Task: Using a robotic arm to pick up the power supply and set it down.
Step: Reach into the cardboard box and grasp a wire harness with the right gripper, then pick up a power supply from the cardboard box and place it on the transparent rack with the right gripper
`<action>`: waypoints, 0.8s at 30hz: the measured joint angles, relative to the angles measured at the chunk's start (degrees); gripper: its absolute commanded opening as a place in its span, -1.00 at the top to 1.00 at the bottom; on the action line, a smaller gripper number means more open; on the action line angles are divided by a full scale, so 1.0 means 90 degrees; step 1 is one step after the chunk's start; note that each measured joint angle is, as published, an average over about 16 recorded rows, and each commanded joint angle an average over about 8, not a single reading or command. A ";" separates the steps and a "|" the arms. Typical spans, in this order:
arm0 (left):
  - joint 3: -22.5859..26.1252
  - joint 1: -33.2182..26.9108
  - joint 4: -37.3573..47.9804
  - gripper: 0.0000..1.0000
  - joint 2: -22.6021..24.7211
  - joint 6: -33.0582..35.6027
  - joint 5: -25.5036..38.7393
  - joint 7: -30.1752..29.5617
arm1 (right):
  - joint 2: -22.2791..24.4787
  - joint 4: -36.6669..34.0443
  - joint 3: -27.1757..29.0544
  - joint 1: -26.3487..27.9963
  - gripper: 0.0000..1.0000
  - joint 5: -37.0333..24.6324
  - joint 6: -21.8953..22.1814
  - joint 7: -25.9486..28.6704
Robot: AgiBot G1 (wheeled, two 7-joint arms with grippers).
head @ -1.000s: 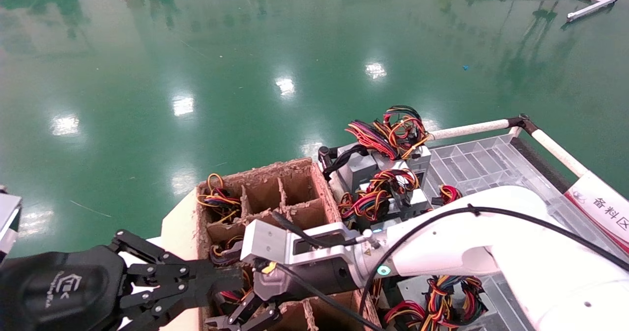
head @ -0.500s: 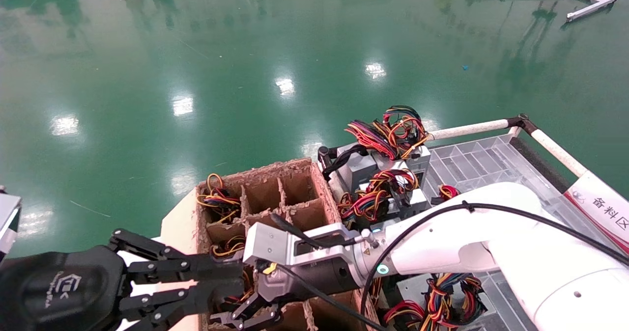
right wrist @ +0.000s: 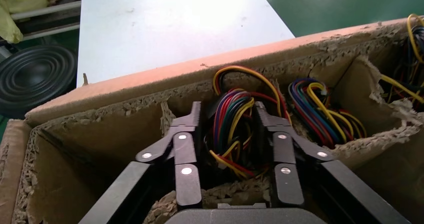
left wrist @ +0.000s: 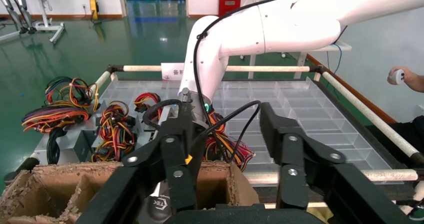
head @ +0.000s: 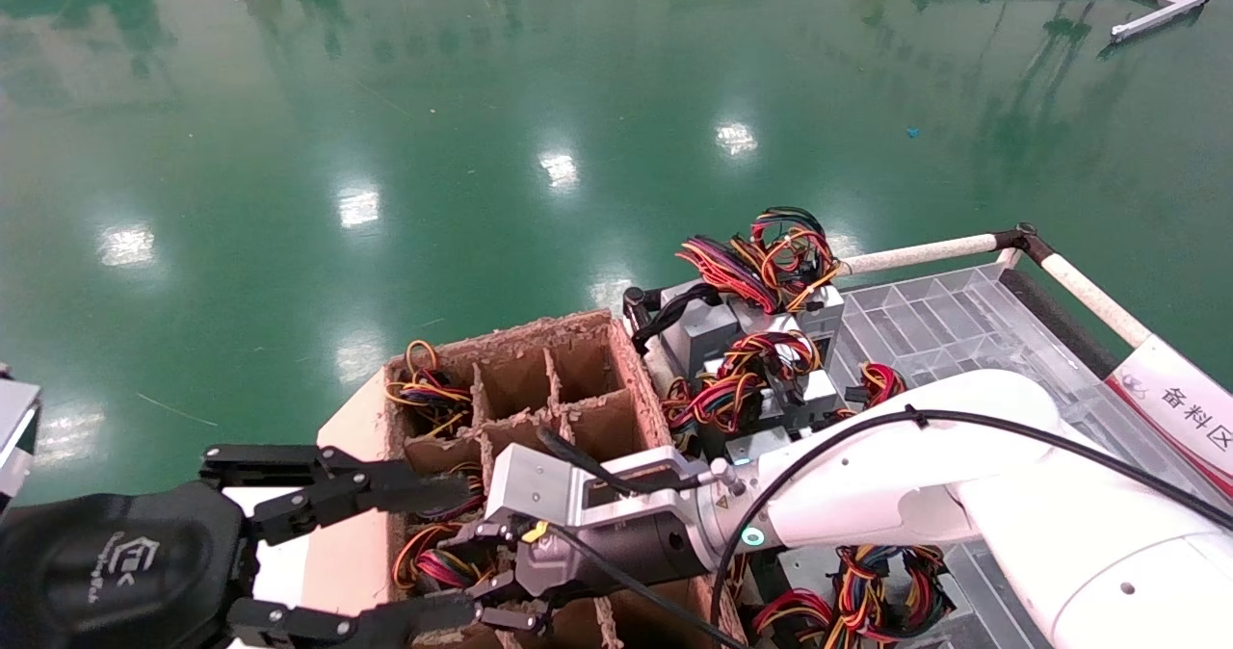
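Head view showed my right end effector (head: pixel 482 572), black and two-fingered on its glossy white jointed arm (head: pixel 925 476), reaching down into the brown divided cardboard box (head: pixel 626 360) at 6 o'clock. Its fingers (right wrist: pixel 185 154) were moderately parted and straddled the looped red, yellow, orange and black wires of the power supply (right wrist: pixel 235 124), which sat in a compartment toward the box's 7 o'clock corner. The supply's grey body was hidden below the wires. I could not tell whether the fingers pressed on the wires.

My left end effector (head: pixel 467 547) hovered at 8 o'clock, partly open and holding nothing, its fingertips on either side of the right one over the box's left edge.

More grey power supplies with wire bundles (head: pixel 732 341) lay at 4 o'clock on a clear gridded plastic tray (head: pixel 944 312).
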 measured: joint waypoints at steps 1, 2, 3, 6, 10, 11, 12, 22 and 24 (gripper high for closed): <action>0.0000 0.0000 0.0000 -1.00 0.0000 0.0000 0.0000 0.0000 | 0.0003 -0.0010 -0.0019 0.0004 1.00 0.0018 0.0006 -0.0002; 0.0000 0.0000 0.0000 -1.00 0.0000 0.0000 0.0000 0.0000 | 0.0007 -0.0020 -0.0037 0.0007 1.00 0.0038 0.0009 -0.0004; 0.0000 0.0000 0.0000 -1.00 0.0000 0.0000 0.0000 0.0000 | 0.0011 -0.0030 -0.0052 0.0011 1.00 0.0059 0.0011 -0.0006; 0.0000 0.0000 0.0000 -1.00 0.0000 0.0000 0.0000 0.0000 | 0.0027 -0.0067 -0.0083 0.0021 1.00 0.0133 0.0003 -0.0016; 0.0001 0.0000 0.0000 -1.00 0.0000 0.0000 0.0000 0.0000 | 0.0062 -0.0126 -0.0079 0.0026 1.00 0.0274 -0.0053 -0.0039; 0.0001 0.0000 0.0000 -1.00 0.0000 0.0000 0.0000 0.0000 | 0.0073 -0.0143 -0.0070 0.0026 1.00 0.0316 -0.0075 -0.0047; 0.0001 0.0000 0.0000 -1.00 0.0000 0.0000 -0.0001 0.0000 | 0.0086 -0.0160 -0.0058 0.0026 1.00 0.0361 -0.0101 -0.0055; 0.0001 0.0000 0.0000 -1.00 -0.0001 -0.0001 -0.0001 0.0001 | 0.0311 -0.0248 0.0276 0.0019 1.00 0.1027 -0.0540 -0.0177; 0.0002 0.0000 0.0000 -1.00 -0.0001 -0.0001 -0.0001 0.0001 | 0.0379 -0.0230 0.0381 0.0021 1.00 0.1198 -0.0650 -0.0200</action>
